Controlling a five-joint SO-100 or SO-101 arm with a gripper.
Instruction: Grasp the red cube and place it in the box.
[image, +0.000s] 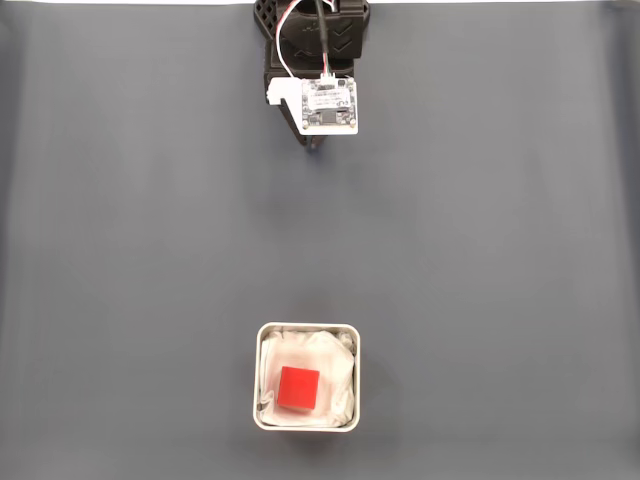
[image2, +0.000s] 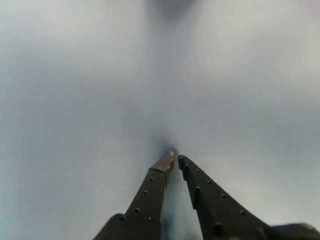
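Note:
The red cube (image: 298, 388) rests inside the white box (image: 262, 412) on its crumpled paper lining, near the bottom centre of the fixed view. The arm is folded back at the top edge of that view, far from the box, with its white wrist camera board on top. My gripper (image: 315, 146) pokes out just below that board. In the wrist view the gripper (image2: 176, 159) points down at bare grey mat, its two dark fingers nearly touching at the tips with nothing between them.
A plain dark grey mat (image: 150, 250) covers the whole table. A pale strip of surface shows along the top edge beside the arm's black base (image: 300, 30).

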